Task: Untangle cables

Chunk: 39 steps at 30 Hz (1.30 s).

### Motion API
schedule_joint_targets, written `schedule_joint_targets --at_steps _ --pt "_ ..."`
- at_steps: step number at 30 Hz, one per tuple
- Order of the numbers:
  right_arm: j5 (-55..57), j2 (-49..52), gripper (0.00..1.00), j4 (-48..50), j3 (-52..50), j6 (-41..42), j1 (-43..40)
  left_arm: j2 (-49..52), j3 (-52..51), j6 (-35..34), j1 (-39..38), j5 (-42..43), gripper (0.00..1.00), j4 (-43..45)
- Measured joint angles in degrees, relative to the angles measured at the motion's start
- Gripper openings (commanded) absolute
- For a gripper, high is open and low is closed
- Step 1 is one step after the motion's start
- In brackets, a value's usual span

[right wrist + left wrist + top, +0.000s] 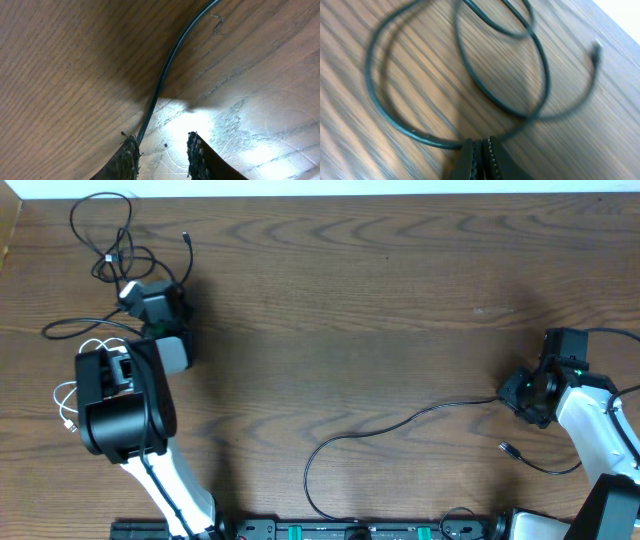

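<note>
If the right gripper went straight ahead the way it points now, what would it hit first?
Probably the table, as the right gripper tilts down at it. The black cable lies beside one finger, maybe grazed; depth is unclear.

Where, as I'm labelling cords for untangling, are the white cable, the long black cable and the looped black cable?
white cable (62,393): overhead view, its leftmost loop.
long black cable (400,423): overhead view, its middle stretch.
looped black cable (415,134): left wrist view, its lower-left arc.

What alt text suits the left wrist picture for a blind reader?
A thin black cable lies in loose loops on a wooden table, its small plug at upper right. At the bottom edge the robot's left hand is shut, seemingly pinching the cable. The picture is blurred.
</note>
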Motion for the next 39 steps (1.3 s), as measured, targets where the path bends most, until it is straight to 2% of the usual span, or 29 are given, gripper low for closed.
schedule_joint_targets --at_steps 3,9,15,18,24,26,28,35,39 --pt "0.0 0.0 0.27 0.0 0.0 0.0 0.0 0.3 1.7 0.1 2.5 1.0 0.08 -0.2" --pt "0.0 0.0 0.27 -0.1 0.0 0.0 0.0 -3.9 3.2 1.7 4.1 14.8 0.08 -1.7" --pt "-1.1 0.0 0.38 -0.3 0.0 -0.1 0.0 -20.0 3.3 2.0 1.3 27.5 0.07 -8.8" --pt "-2.1 -0.6 0.38 -0.3 0.0 -0.3 0.0 -29.8 3.6 2.3 -1.4 31.0 0.08 -15.3" --pt "-5.4 -7.8 0.28 -3.2 0.0 -1.2 0.0 -43.7 3.7 2.8 -7.1 33.7 0.08 -25.8" --pt "-6.1 -11.1 0.17 -5.6 0.0 -2.1 0.0 -47.1 3.8 2.8 -9.0 34.1 0.08 -29.6" --pt "-6.7 -14.1 0.01 -8.0 0.0 -3.3 0.0 -50.1 3.8 2.8 -10.9 34.3 0.09 -33.0" --pt "-7.6 -24.5 0.02 -11.9 0.0 -5.2 0.0 -55.1 3.8 2.8 -17.1 34.6 0.11 -43.8" --pt "-8.3 -31.0 0.15 -15.0 0.0 -5.7 0.0 -54.8 3.8 2.8 -21.4 34.6 0.14 -47.9"
